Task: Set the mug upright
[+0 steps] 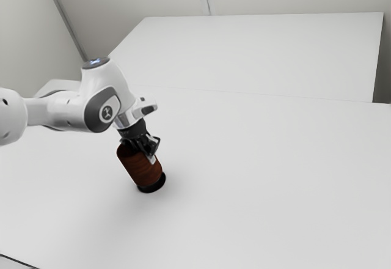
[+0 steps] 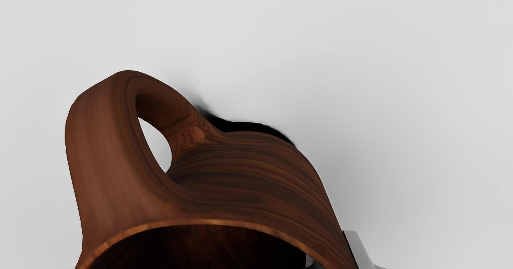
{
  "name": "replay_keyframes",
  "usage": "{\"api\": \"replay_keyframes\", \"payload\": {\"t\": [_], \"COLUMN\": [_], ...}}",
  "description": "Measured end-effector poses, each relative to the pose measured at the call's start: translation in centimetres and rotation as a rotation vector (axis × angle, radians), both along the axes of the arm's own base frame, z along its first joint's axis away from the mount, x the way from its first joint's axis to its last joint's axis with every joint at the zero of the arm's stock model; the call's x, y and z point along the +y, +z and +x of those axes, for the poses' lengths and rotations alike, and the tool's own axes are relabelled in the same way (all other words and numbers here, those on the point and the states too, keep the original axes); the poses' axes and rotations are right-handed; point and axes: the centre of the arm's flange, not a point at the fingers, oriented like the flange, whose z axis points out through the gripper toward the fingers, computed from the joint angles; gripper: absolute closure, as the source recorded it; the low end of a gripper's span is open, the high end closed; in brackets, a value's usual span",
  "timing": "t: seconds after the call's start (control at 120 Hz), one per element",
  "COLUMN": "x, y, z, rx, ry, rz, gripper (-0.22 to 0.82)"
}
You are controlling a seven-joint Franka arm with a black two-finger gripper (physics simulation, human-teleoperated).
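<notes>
Mug (image 1: pixel 143 170) tilted, base low at table (image 1: pixel 263 177), rim high above it. Gripper (image 1: pixel 146 151) pinches its wall, one finger in, one out, prob. b/c that lets me swing it upright w/o a slip.

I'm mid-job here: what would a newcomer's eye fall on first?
Probably the brown wood-grained mug, its mouth up by the black gripper and its foot down by the white table. Next, in the wrist view, the thick looped handle on the mug's side, then the black patch by its foot.
</notes>
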Motion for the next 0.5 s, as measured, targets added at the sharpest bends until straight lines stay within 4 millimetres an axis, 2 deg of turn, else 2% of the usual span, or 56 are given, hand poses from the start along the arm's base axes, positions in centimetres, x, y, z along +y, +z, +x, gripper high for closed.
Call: {"api": "replay_keyframes", "payload": {"t": [0.5], "x": [-0.6], "y": [-2.8], "z": [0.2], "rx": [0.052], "ry": [0.023], "rz": [0.002], "gripper": [0.78]}}
